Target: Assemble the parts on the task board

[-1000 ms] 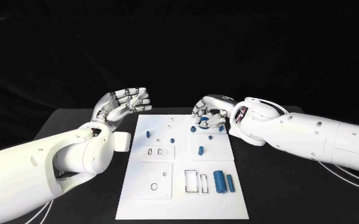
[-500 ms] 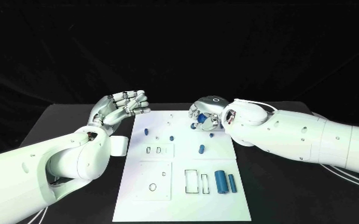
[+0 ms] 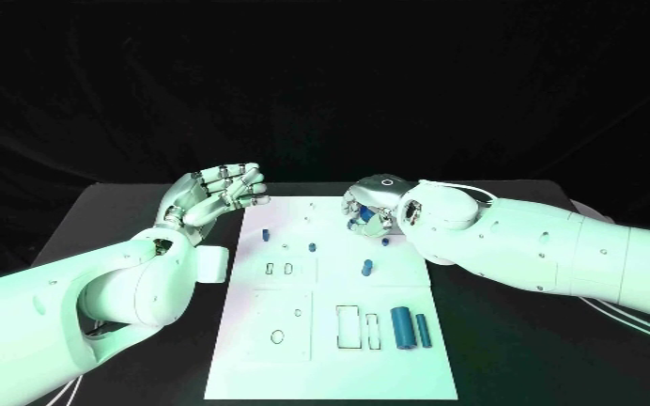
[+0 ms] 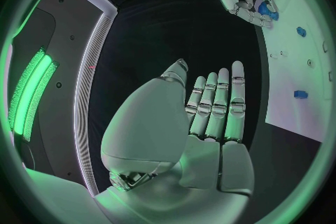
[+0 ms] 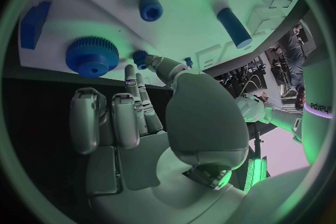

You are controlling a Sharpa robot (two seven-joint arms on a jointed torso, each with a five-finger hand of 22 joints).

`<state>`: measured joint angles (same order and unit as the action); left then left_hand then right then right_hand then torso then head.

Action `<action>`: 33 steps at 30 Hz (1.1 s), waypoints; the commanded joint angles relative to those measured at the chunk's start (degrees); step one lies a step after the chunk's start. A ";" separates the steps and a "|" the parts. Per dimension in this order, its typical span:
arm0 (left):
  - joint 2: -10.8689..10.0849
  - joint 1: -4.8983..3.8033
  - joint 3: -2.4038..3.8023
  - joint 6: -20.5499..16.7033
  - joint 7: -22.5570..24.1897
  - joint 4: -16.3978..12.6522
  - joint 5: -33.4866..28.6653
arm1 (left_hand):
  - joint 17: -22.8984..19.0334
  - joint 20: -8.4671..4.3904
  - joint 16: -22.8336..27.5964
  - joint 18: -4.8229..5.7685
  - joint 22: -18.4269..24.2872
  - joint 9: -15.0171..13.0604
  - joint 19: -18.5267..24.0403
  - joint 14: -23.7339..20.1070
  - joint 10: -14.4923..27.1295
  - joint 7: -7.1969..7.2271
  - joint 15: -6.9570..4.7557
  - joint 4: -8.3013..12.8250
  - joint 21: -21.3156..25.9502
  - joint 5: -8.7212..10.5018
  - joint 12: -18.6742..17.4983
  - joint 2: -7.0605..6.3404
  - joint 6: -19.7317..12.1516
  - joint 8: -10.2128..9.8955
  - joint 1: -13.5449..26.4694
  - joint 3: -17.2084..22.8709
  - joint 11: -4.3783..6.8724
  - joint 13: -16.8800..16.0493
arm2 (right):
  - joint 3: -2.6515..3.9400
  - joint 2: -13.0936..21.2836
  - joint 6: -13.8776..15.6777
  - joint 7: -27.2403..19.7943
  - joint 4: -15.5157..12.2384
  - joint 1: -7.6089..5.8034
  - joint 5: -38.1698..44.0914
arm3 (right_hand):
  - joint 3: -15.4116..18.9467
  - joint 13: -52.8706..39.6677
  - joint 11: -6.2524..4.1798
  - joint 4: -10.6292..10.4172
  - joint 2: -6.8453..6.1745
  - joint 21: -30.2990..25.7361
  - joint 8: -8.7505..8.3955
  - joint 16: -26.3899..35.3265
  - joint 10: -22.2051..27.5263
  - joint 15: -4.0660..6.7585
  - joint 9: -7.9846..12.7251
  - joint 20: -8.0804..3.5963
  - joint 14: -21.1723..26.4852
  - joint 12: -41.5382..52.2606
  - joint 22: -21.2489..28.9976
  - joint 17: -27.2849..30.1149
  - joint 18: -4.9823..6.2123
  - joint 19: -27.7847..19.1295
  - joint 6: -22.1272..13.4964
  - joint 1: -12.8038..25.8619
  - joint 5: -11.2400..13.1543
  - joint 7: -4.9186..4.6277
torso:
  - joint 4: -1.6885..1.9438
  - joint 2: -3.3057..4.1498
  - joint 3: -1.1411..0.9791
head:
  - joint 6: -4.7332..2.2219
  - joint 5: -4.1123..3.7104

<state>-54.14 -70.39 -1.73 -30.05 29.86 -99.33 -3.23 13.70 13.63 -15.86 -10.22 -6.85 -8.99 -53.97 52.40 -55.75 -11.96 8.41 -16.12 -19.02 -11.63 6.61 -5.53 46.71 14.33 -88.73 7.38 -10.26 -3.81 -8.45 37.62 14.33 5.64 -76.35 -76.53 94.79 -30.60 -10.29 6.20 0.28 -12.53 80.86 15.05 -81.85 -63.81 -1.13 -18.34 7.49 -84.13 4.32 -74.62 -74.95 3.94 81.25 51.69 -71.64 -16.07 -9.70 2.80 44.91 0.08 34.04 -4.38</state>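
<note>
The white task board [image 3: 325,359] lies in the middle of the black table. My right hand [image 3: 368,210] hangs low over its far right part with fingers curled. Thumb and fingertips [image 5: 133,71] meet at a small blue peg [image 5: 140,57]; whether they pinch it is unclear. Just beyond them a blue gear [image 5: 92,56] stands on the board, with a blue block [image 5: 33,23] near it. My left hand [image 3: 214,195] is raised beside the board's far left corner, fingers [image 4: 217,103] straight and together, holding nothing.
Loose blue parts lie on the board: a short piece [image 3: 267,235], a small peg [image 3: 312,247], a pin [image 3: 364,268], a thick cylinder [image 3: 401,327] and a slim one [image 3: 424,331]. Rectangular slots [image 3: 347,326] sit beside the cylinders. Black table surrounds the board.
My right arm has rolled and shifted a little to the left over the board's far end, so the back of the hand shows more. The left hand has hardly moved.
</note>
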 commanded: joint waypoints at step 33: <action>-0.30 -0.17 0.08 1.16 -0.40 0.37 -0.07 | 0.18 0.27 0.48 -0.25 0.14 0.09 -0.22 -0.56 0.27 -0.84 0.06 -0.32 0.30 0.21 -0.58 0.25 -0.28 -0.35 0.22 -0.01 -0.39 0.07 | 0.24 0.36 4.56 2.80 -2.57 -0.01 2.41 | -4.67 -2.68 -1.88 1.88 3.67 6.04 3.68 -1.37 -4.99 1.08 -4.53 -1.22 -3.06 3.83 -9.64 -1.19 -2.62 5.01 5.56 -5.50 3.54 1.31 | 0.37 0.95 -0.01 | -0.38 0.09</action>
<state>-54.48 -70.41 -1.72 -29.98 29.30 -98.95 -3.24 13.81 13.63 -15.64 -10.21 -6.79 -9.00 -53.97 52.19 -55.50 -11.96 8.62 -16.12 -19.02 -11.65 6.33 -5.53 46.71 14.33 -88.73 7.38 -10.46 -3.82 -8.30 38.02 16.11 7.14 -78.53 -76.54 96.18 -35.11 -11.91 5.34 2.01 -10.26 86.64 18.62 -82.93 -67.48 -0.49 -22.87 6.54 -83.93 7.93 -74.93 -74.92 2.14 84.01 57.11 -75.44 -12.27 -8.21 3.15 45.83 0.07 33.82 -4.37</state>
